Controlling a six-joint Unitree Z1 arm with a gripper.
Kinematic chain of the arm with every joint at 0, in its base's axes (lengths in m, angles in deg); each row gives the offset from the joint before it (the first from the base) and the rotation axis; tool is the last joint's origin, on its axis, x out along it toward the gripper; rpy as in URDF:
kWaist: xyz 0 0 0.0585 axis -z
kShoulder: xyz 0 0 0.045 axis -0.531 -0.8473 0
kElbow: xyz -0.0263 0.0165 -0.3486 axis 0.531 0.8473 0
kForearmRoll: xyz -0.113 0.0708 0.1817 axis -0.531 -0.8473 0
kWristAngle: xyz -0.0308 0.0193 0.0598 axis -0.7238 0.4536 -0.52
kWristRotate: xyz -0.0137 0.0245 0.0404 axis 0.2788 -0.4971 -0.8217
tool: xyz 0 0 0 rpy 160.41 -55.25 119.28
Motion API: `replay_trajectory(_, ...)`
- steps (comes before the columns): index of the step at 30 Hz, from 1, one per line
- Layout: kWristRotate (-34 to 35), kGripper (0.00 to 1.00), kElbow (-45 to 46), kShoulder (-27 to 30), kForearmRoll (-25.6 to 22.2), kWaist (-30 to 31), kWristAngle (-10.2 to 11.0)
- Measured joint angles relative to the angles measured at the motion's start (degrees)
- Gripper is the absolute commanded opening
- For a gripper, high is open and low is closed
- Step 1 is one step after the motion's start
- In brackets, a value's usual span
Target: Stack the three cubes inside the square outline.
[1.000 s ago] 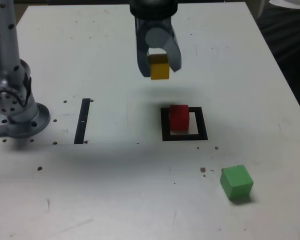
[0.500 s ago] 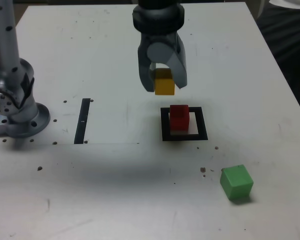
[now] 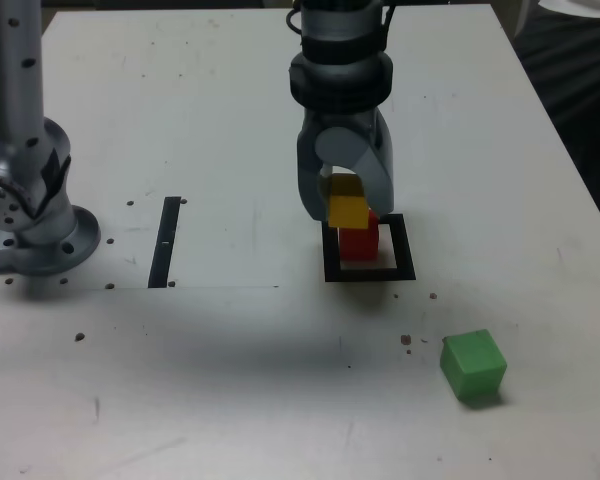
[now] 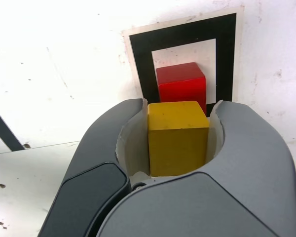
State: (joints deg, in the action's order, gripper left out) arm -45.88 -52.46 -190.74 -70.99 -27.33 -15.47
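One small yellow cube point(image 3: 348, 204) was pinched in the single grey claw point(image 3: 347, 196), above one red cube point(image 3: 359, 243) inside one black square outline point(image 3: 404, 247). One green cube point(image 3: 473, 364) sat apart. The claw had carried the yellow cube nearer the red since the earlier frame. The white desk point(image 3: 230, 390) bore dark specks and one black strip point(image 3: 165, 242); dark fabric point(image 3: 570, 85) hung beyond.

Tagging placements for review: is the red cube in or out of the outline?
In: its base shows within the black frame.
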Motion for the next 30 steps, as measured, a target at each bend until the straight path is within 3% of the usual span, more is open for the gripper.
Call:
replay_trajectory(10,0.02,0.37,0.0,-1.05,0.99,0.01,-0.13)
replay_trajectory(13,0.02,0.46,0.02,-1.21,1.26,0.01,-0.13)
replay_trajectory(17,-0.03,0.7,0.28,-1.71,1.89,-0.03,-0.24)
replay_trajectory(20,-0.5,0.81,0.71,-1.86,2.37,-0.26,-0.35)
replay_trajectory(30,-0.91,0.89,2.42,-1.91,4.92,-1.54,-0.4)
